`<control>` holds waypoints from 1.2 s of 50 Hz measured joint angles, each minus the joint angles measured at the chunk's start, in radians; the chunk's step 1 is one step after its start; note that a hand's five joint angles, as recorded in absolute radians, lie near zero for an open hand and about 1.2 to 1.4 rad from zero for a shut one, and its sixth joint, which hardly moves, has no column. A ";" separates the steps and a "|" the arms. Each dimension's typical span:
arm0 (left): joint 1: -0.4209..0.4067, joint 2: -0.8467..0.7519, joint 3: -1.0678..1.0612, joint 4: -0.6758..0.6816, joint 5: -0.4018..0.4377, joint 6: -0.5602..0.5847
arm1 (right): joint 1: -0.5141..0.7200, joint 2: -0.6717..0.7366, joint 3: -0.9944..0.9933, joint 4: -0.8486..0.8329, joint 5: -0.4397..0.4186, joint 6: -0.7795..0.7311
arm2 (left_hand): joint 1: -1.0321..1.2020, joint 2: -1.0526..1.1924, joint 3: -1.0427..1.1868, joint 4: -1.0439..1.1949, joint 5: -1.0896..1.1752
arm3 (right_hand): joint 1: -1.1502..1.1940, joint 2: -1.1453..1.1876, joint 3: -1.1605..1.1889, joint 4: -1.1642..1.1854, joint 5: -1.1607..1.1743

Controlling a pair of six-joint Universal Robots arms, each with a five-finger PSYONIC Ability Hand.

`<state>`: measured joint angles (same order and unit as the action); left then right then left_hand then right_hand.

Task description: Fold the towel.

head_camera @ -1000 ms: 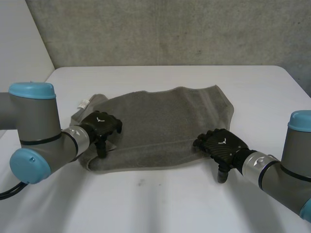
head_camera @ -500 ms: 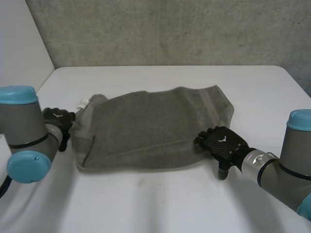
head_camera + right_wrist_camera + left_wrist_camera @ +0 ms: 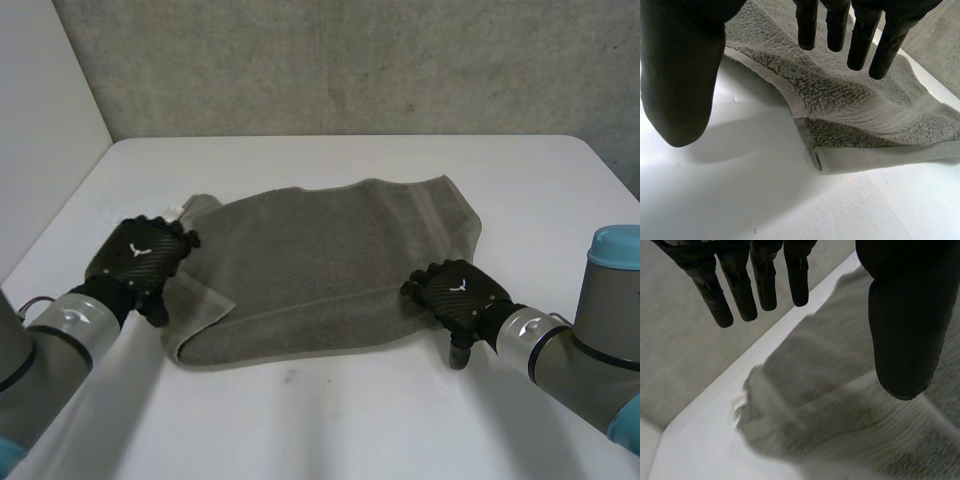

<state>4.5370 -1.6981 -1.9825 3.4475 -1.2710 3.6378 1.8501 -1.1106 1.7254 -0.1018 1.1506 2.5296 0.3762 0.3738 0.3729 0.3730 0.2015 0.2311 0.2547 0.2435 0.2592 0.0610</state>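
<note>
The grey towel (image 3: 330, 260) lies near the middle of the white table (image 3: 330, 420). The left hand (image 3: 138, 258) is at the towel's left end. Its fingers (image 3: 765, 285) are straight and hold nothing. The right hand (image 3: 455, 293) is at the towel's near right corner. Its fingers (image 3: 860, 45) are straight too, with nothing in them.

The head camera looks down over the table (image 3: 330, 160); both wrist cameras sit close, sharing the towel (image 3: 330, 265).

Open table (image 3: 330, 420) around the towel (image 3: 320, 250)
</note>
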 measured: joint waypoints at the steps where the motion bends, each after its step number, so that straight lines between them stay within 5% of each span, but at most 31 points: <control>1: 0.012 0.010 -0.009 0.001 0.046 0.013 | 0.000 0.000 0.000 0.000 0.000 0.000 | 0.000 0.003 0.004 0.002 0.003 | 0.000 0.000 0.000 0.000 0.000; 8: 0.078 0.018 -0.019 -0.007 0.247 0.147 | 0.000 -0.001 0.001 0.001 0.000 0.000 | 0.011 0.014 0.014 0.013 0.013 | 0.000 0.000 0.000 0.000 0.000; 19: 0.117 -0.133 0.030 -0.175 0.301 0.550 | 0.000 0.000 0.008 0.001 0.000 0.000 | 0.200 0.201 0.202 0.202 0.198 | 0.000 0.000 0.000 0.000 0.000; 27: 0.150 -0.175 0.012 -0.272 0.376 0.738 | 0.000 0.002 0.007 -0.001 0.000 0.000 | 0.150 0.150 0.152 0.151 0.145 | 0.000 0.000 0.000 0.000 0.000; 39: 0.163 -0.186 -0.027 -0.269 0.442 0.762 | 0.000 0.009 0.005 -0.001 0.000 -0.002 | 0.132 0.136 0.136 0.136 0.135 | 0.000 0.000 0.000 0.000 0.000; 60: 0.187 -0.246 -0.015 -0.100 0.413 0.763 | 0.000 0.014 0.005 -0.001 0.000 -0.002 | 0.434 0.435 0.436 0.437 0.431 | 0.000 0.000 0.000 0.000 0.000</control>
<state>4.7244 -1.9441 -1.9979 3.3474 -0.8581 4.4007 1.8500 -1.0967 1.7305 -0.1028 1.1505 2.5280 0.8098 0.8090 0.8091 0.8097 0.6327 0.2311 0.2547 0.2435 0.2592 0.0610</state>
